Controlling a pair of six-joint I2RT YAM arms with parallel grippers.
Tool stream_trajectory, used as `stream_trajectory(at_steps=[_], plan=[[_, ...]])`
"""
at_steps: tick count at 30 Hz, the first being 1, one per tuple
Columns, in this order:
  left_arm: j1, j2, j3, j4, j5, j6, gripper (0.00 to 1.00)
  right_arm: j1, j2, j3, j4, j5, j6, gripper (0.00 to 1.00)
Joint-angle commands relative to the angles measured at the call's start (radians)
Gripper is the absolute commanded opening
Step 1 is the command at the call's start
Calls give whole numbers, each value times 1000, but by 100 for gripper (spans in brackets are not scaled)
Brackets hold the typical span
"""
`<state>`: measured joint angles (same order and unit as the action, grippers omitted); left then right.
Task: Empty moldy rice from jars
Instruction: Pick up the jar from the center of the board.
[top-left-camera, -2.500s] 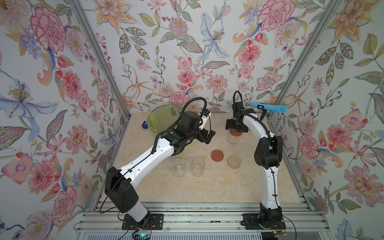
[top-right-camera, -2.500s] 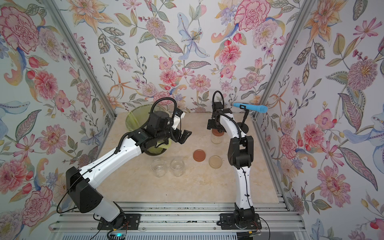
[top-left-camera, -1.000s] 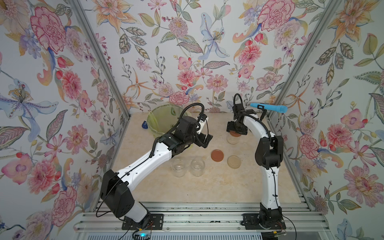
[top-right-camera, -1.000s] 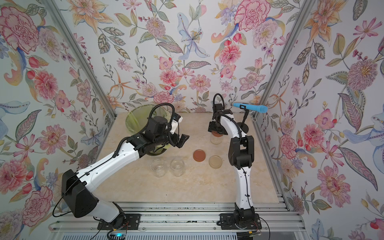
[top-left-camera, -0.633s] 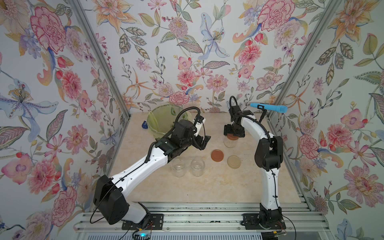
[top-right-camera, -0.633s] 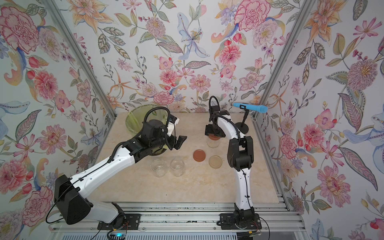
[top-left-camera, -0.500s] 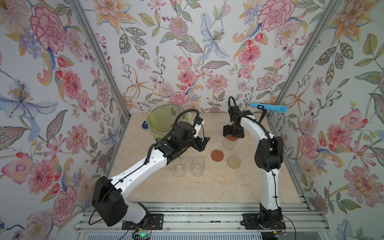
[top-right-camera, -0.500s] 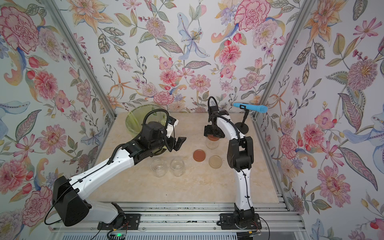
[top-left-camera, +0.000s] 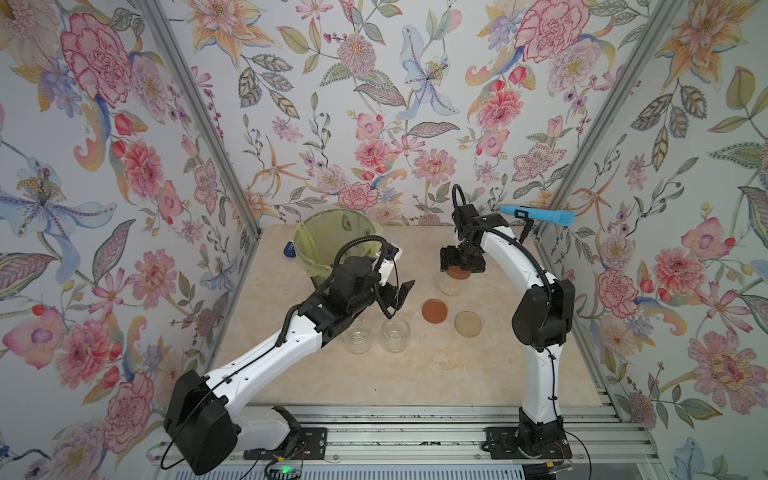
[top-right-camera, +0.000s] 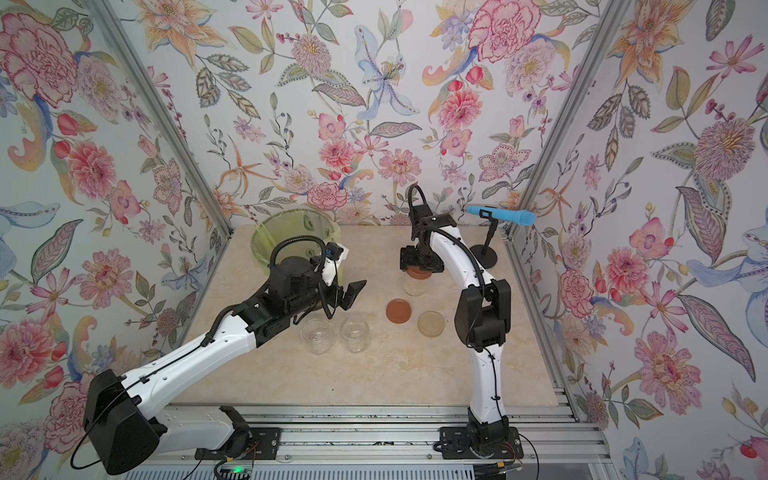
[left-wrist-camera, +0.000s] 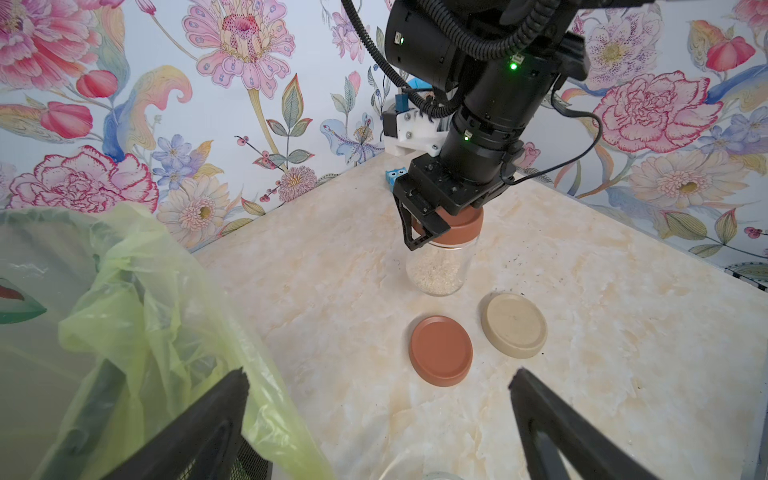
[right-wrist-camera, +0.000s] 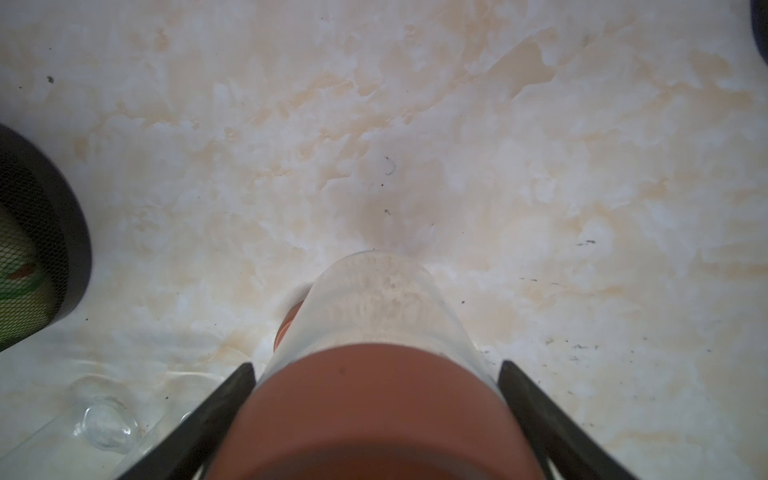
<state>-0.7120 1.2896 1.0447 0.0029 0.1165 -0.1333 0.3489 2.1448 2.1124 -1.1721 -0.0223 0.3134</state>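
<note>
One of the jars (top-left-camera: 451, 286) (top-right-camera: 414, 286) is held upright in the air at the back right, with the moldy rice (left-wrist-camera: 438, 272) in its lower half. My right gripper (top-left-camera: 461, 266) (right-wrist-camera: 376, 365) comes down from above and is shut on its reddish-brown lid (left-wrist-camera: 463, 230) (right-wrist-camera: 374, 411). Two empty jars (top-left-camera: 356, 336) (top-left-camera: 395, 332) without lids stand near the table's middle. My left gripper (top-left-camera: 399, 293) (left-wrist-camera: 378, 378) hangs open above them, beside the green bin (top-left-camera: 328, 237), holding nothing.
A loose reddish-brown lid (top-left-camera: 434, 311) (left-wrist-camera: 440, 351) and a beige lid (top-left-camera: 468, 324) (left-wrist-camera: 514, 325) lie flat in front of the rice jar. The bin's yellow-green liner (left-wrist-camera: 145, 291) hangs close to my left finger. A blue microphone on a stand (top-left-camera: 538, 215) is at the back right corner.
My right gripper has shifted left and toward the front, and the rice jar has moved with it. My left gripper has drawn back from the middle toward the front, still open.
</note>
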Motion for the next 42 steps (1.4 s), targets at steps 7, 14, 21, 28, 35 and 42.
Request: stream_trajectory(at_steps=[7,14,21,28,35,42], plan=[[-9,-57,-76,130,27,157,100,83,-103,111,-102,-55,19,0],[-9,-62,-106,148,84,241,100,130,-136,149,-135,-117,56,0],[-9,-83,-144,175,148,262,100,156,-177,172,-143,-220,96,0],[-9,-95,-179,222,217,228,100,178,-205,184,-145,-302,115,0],[-9,-100,-199,248,236,198,100,203,-208,224,-146,-418,121,0],[-9,-120,-216,255,209,189,100,214,-206,251,-144,-541,133,0]])
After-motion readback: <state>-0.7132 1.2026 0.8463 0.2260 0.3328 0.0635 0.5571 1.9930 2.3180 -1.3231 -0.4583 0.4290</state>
